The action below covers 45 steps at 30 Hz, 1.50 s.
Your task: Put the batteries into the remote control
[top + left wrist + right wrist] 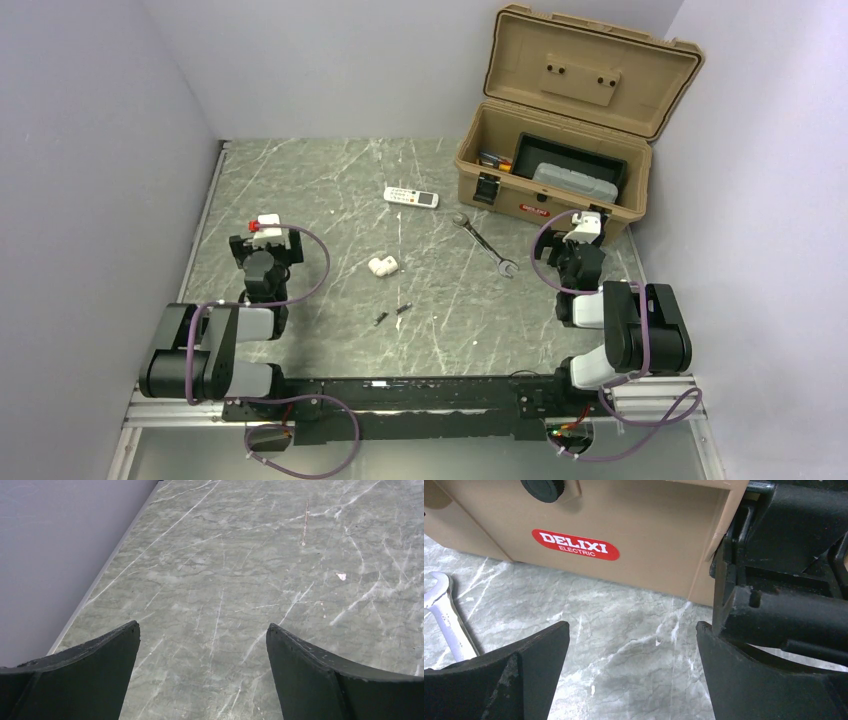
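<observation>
Left pincer (pixel 202 630) gapes wide, empty, over bare table (pixel 225 555); right pincer (pixel 633 627), equally wide and empty, faces the toolbox (pixel 649 520), wrench (pixel 444 615) beside it. Neither wrist view shows the task's things. Batteries (pixel 403 308) lie mid-table between the arms, remote (pixel 411 197) well beyond, buttons up. Nothing looks begun: next comes a reach to the remote, whose battery door probably sits underneath, unseen. Battery polarity is too small to read.

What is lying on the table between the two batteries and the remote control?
In the top view, only the white pipe fitting lies between the batteries and the remote control, slightly left of the direct line.
</observation>
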Each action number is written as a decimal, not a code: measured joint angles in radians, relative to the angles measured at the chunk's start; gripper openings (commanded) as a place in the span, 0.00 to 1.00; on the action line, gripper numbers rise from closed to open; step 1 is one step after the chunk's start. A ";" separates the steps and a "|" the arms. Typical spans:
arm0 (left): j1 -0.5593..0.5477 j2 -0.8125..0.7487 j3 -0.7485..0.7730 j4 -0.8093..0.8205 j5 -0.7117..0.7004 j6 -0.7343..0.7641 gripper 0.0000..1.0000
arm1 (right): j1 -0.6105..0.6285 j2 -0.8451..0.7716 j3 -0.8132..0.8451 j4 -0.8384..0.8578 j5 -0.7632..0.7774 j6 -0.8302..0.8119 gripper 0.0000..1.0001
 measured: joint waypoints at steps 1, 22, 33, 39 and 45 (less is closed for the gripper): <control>0.000 0.000 0.000 0.000 0.000 0.000 0.99 | 0.000 0.000 0.000 0.000 0.000 0.000 1.00; -0.016 -0.082 -0.001 -0.059 -0.013 0.003 0.99 | 0.000 -0.132 -0.028 -0.070 0.009 0.014 1.00; -0.048 -0.397 0.219 -0.631 -0.051 -0.243 0.99 | 0.001 -0.621 0.033 -0.501 0.064 0.182 1.00; -0.048 -0.338 0.422 -0.895 0.031 -0.370 0.99 | 0.001 -0.681 0.126 -0.786 0.159 0.338 1.00; -0.052 -0.193 0.613 -0.949 0.211 -0.401 0.66 | 0.001 -0.668 0.180 -0.951 0.164 0.409 1.00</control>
